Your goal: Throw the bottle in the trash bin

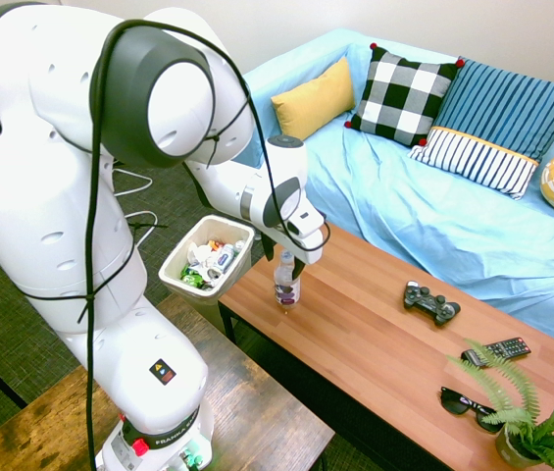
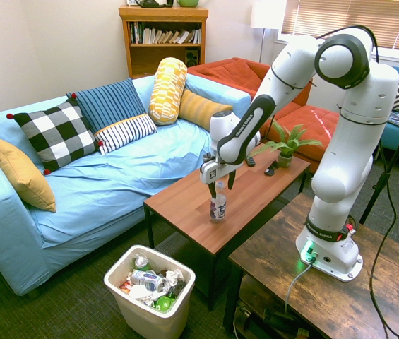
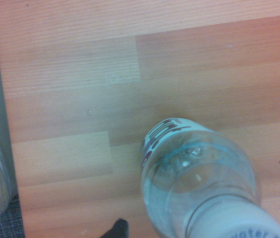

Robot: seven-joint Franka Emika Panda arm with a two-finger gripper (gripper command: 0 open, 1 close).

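The clear bottle with a white cap and dark label band stands upright near the end of the wooden coffee table closest to the bin. My gripper hangs directly over it, open, its fingers on either side of the bottle's cap without closing on it. The wrist view looks down on the bottle from close above. On the floor just past that table end stands the white trash bin, with colourful litter inside.
Further along the table lie a black game controller, a remote, sunglasses and a potted fern. A blue-covered sofa with cushions runs along the table's far side.
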